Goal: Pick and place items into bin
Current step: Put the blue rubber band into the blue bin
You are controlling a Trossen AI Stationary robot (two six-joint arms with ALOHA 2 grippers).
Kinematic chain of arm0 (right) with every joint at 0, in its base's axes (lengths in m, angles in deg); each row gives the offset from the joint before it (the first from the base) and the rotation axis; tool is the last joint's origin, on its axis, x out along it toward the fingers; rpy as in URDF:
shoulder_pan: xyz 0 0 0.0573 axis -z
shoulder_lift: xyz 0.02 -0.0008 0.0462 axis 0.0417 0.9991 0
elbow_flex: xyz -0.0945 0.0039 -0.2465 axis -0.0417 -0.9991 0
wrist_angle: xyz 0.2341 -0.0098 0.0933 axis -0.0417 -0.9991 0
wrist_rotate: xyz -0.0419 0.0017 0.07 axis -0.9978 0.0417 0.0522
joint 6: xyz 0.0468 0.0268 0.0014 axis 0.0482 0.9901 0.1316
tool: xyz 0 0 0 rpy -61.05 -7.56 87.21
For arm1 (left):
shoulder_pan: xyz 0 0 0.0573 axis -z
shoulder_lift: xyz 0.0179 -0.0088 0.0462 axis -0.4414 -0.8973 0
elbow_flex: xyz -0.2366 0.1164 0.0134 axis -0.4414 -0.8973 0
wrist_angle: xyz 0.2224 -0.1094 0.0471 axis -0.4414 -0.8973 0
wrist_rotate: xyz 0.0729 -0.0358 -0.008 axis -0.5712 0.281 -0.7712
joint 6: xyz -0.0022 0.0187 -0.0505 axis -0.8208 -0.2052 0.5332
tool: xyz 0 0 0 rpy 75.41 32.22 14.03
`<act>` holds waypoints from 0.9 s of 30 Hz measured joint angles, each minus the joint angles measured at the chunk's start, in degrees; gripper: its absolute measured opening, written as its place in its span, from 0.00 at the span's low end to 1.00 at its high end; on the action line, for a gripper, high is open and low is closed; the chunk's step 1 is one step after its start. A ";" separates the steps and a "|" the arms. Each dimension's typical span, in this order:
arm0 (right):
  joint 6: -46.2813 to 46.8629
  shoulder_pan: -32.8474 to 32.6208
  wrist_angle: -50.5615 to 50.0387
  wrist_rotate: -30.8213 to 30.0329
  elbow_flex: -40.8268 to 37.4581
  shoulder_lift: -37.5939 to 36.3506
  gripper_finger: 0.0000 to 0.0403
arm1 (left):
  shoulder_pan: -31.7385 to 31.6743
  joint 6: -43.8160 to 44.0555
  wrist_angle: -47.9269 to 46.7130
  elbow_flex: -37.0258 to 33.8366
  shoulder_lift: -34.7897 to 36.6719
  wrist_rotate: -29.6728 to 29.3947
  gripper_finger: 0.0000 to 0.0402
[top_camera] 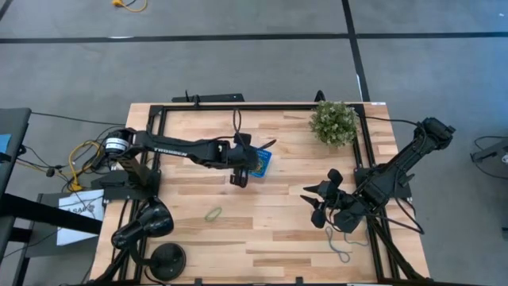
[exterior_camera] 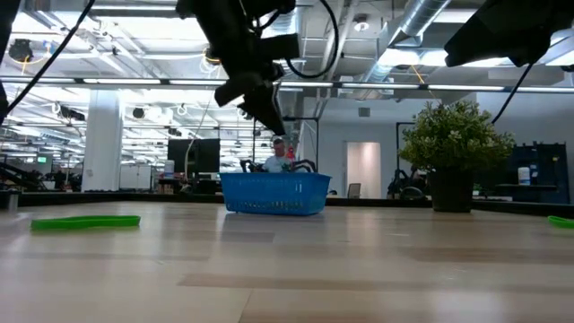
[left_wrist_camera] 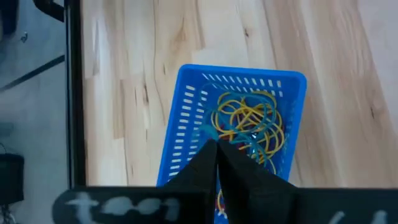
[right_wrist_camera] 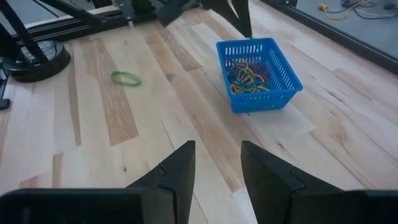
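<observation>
The blue mesh bin (top_camera: pixel 263 161) (exterior_camera: pixel 273 193) (right_wrist_camera: pixel 258 74) stands on its base on the wooden table and holds a tangle of yellow, red and teal loops (left_wrist_camera: pixel 249 121). My left gripper (left_wrist_camera: pixel 216 148) (exterior_camera: pixel 272 121) hangs shut above the bin, pointing down, with a thin teal loop held at its fingertips. One green loop (top_camera: pixel 213 214) (right_wrist_camera: pixel 126 78) (exterior_camera: pixel 85 222) lies flat on the table near the middle. A greyish loop (top_camera: pixel 340 248) lies by the near right corner. My right gripper (right_wrist_camera: pixel 217 155) (top_camera: pixel 321 202) is open, well to the right of the bin.
A potted plant (top_camera: pixel 333 121) (exterior_camera: pixel 457 148) stands near the far right corner. Black round stands (top_camera: pixel 167 258) sit at the near left corner. A dark frame rail (top_camera: pixel 238 106) runs along the far edge. Bare wood lies between the bin and the right gripper.
</observation>
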 joint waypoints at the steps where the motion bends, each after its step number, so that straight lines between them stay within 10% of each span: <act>1: 0.00 0.02 0.02 0.00 0.00 0.00 0.31 | -0.06 -0.03 0.67 -0.65 0.00 0.02 0.00; 17: 2.76 0.12 0.16 2.56 0.00 0.00 0.31 | -2.26 7.85 5.81 -4.17 -3.40 3.87 0.01; 27: 6.43 -0.11 -1.51 17.75 0.00 0.00 0.31 | -2.34 9.92 9.43 -4.22 -3.73 3.95 0.25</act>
